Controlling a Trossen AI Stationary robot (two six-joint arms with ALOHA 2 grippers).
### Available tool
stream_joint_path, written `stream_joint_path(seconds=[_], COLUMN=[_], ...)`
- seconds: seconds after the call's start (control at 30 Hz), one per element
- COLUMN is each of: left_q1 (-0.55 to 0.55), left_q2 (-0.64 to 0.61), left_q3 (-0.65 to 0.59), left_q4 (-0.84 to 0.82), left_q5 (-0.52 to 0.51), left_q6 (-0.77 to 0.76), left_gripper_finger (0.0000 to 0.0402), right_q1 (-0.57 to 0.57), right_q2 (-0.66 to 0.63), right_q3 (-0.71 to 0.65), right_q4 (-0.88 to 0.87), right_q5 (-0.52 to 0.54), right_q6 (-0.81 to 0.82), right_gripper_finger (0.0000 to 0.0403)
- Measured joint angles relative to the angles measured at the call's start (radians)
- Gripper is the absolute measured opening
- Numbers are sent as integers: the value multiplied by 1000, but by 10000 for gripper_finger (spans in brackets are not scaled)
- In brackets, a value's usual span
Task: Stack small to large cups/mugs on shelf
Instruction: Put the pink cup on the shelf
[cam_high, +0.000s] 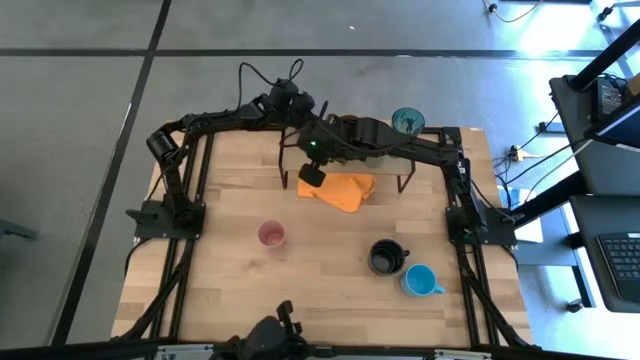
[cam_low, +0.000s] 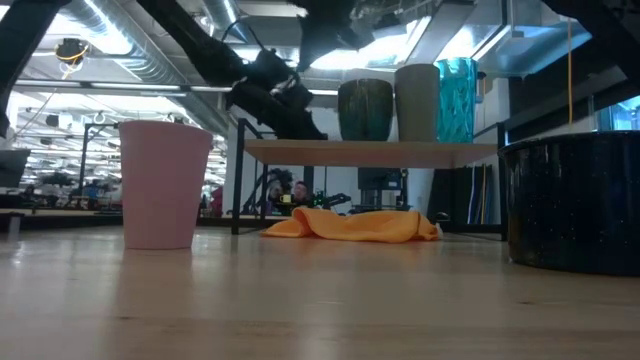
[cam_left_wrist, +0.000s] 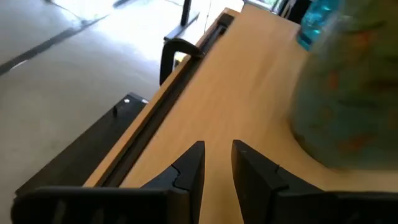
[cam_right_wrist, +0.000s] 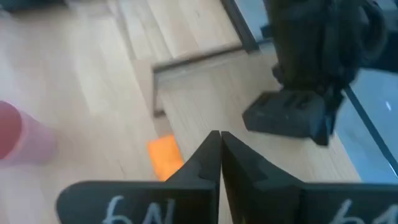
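The left gripper's (cam_left_wrist: 217, 167) fingers are standing slightly apart, holding nothing, above the low light-wood shelf (cam_low: 370, 152). The right gripper's (cam_right_wrist: 220, 152) fingers are pressing together, empty, over the shelf's left part. The pink cup (cam_high: 271, 235) is sitting left on the wooden tabletop (cam_high: 240, 290), then the black mug (cam_high: 385, 257) and light blue mug (cam_high: 420, 281). The olive-grey cup (cam_low: 364, 109), a paler cup (cam_low: 417, 102) and the teal tumbler (cam_low: 456, 99) are standing on the shelf.

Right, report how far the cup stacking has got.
Three cups stand on the shelf: a dark olive cup, a grey cup and the teal tumbler. Neither tool holds anything; both are over the shelf. Left on the table: pink cup, black mug and light blue mug.
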Motion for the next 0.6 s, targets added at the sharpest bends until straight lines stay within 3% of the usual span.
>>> stream_joint_path(seconds=[0.1, 0.37, 0.6], left_q1=[-12, -77, -140], left_q2=[-59, -308, -478], left_q3=[0, 0, 0], left_q4=[-81, -340, -650], left_q5=[-9, -178, -272], left_q6=[53, 166, 165], left_gripper_finger=[75, 75, 75], right_q1=[15, 93, 125], right_q2=[0, -60, -134], right_q3=[0, 2, 40], right_q4=[54, 222, 226], right_q5=[-10, -11, -10], right_q6=[-23, -161, -67], right_gripper_finger=[14, 14, 32])
